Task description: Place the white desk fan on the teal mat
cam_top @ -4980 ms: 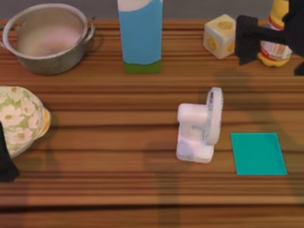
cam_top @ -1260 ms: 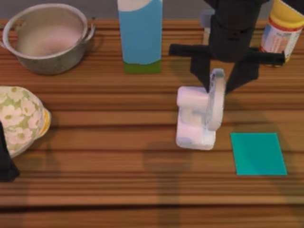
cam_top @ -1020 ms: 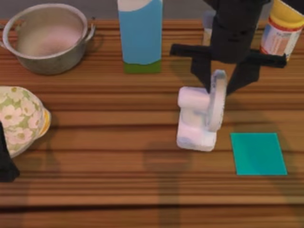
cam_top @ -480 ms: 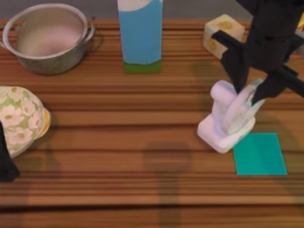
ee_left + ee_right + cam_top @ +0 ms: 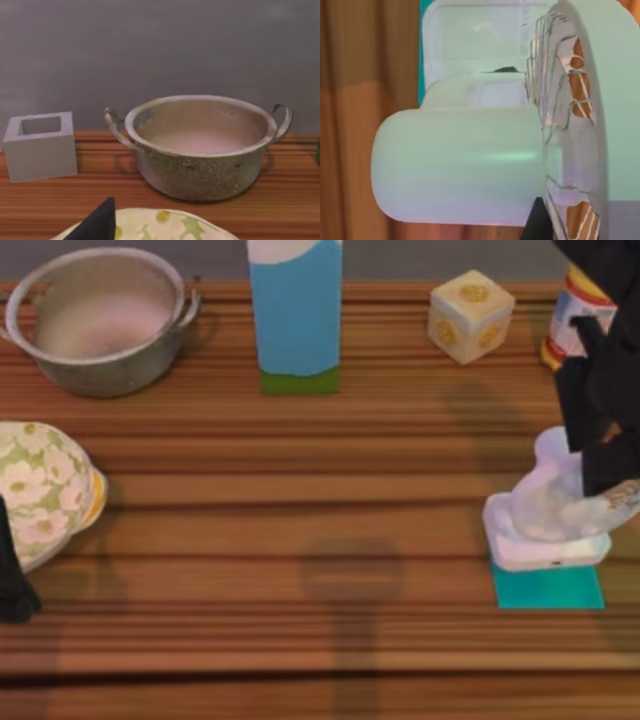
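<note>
The white desk fan [image 5: 548, 525] is at the table's right, its squarish base over the far part of the teal mat [image 5: 546, 590], whose near strip still shows. My right gripper [image 5: 594, 452] is shut on the fan's round grilled head from above. In the right wrist view the motor housing [image 5: 460, 165], the grille [image 5: 570, 125] and the base [image 5: 480, 40] fill the picture, with a sliver of the teal mat [image 5: 423, 50] beside the base. Whether the base touches the mat cannot be told. My left gripper [image 5: 10, 585] is parked at the left edge, open.
A metal pot [image 5: 100, 315] stands at the back left, and a blue carton [image 5: 296, 310] at the back middle. A cream cube [image 5: 468, 315] and a yellow-capped jar [image 5: 572, 330] stand at the back right. A floral bowl [image 5: 40, 490] sits beside my left gripper. A grey hollow block [image 5: 40, 145] shows in the left wrist view.
My right gripper came down, shut on the fan's head and carried the fan right from the table's middle. The fan's base now covers part of the teal mat.
</note>
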`<state>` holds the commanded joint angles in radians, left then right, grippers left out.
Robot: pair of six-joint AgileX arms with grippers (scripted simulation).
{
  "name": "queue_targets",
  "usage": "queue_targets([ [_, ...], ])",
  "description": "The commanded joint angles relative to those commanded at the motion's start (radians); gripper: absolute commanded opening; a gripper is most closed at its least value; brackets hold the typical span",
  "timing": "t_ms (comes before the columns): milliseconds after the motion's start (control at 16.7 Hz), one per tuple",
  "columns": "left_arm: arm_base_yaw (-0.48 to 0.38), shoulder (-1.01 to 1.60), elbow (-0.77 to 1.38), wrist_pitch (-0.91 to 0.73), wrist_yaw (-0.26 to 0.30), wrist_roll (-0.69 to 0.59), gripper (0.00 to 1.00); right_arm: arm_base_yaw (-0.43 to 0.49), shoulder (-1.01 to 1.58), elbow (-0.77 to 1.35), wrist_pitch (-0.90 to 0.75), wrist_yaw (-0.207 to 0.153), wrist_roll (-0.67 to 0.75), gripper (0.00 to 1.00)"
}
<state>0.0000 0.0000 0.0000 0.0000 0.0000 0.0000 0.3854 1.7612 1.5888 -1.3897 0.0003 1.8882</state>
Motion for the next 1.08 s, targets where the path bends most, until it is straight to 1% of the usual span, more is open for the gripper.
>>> queue_targets([
  [180, 0.0, 0.0, 0.0, 0.0, 0.0, 0.0, 1.0, -0.013, -0.029, -0.043, 0.012, 0.0, 0.063, 0.0],
  [480, 0.0, 0.0, 0.0, 0.0, 0.0, 0.0, 1.0, -0.007, -0.026, -0.045, 0.015, 0.0, 0.063, 0.0],
  [780, 0.0, 0.0, 0.0, 0.0, 0.0, 0.0, 1.0, -0.016, -0.018, -0.156, 0.138, 0.0, 0.062, 0.0],
  [1020, 0.0, 0.0, 0.0, 0.0, 0.0, 0.0, 1.0, -0.016, -0.015, -0.165, 0.148, 0.0, 0.062, 0.0],
  [1080, 0.0, 0.0, 0.0, 0.0, 0.0, 0.0, 1.0, -0.016, -0.015, -0.165, 0.148, 0.0, 0.062, 0.08],
])
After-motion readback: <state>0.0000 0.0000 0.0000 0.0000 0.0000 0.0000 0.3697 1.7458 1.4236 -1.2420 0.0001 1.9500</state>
